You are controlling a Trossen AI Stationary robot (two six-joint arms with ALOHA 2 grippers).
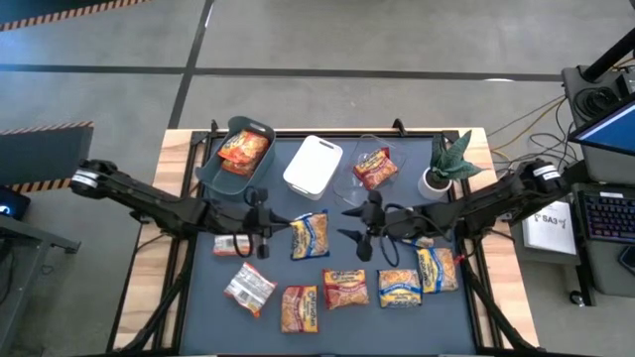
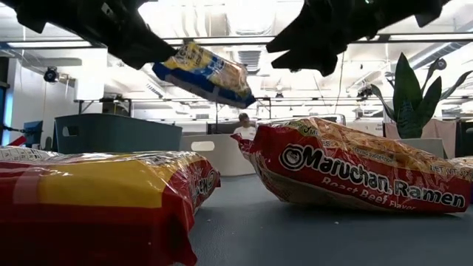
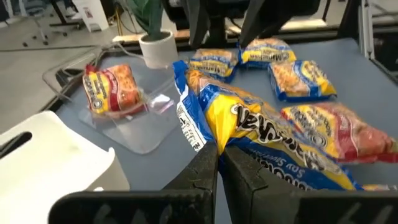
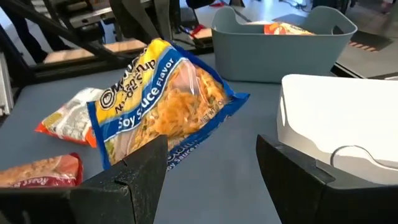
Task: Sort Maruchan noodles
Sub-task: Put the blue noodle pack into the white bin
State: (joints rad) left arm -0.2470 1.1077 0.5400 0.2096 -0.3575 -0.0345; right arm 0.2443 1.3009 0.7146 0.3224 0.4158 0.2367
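A blue-and-yellow Maruchan noodle packet (image 1: 310,236) hangs above the middle of the table, with my left gripper (image 1: 270,236) shut on it. The low view shows this packet (image 2: 208,74) tilted and clear of the mat. My right gripper (image 1: 351,226) stands open just to its right, level with it, touching nothing; in its wrist view the packet (image 4: 163,102) floats ahead of the spread fingers. Several other packets lie flat on the blue-grey mat (image 1: 298,273) along the near side. My left gripper pinches the packet's edge (image 3: 219,142) between its two fingers. The fingers come nearly level from the table's left. The packet juts out past the fingertips toward the right, tilted and lifted clear of the table.
Along the far edge stand a grey-green bin (image 1: 236,157) holding an orange packet, a white bin (image 1: 314,165) and a clear bin (image 1: 369,169) holding a red packet. A potted plant (image 1: 446,164) is at the far right. Loose packets (image 1: 400,288) crowd the near half.
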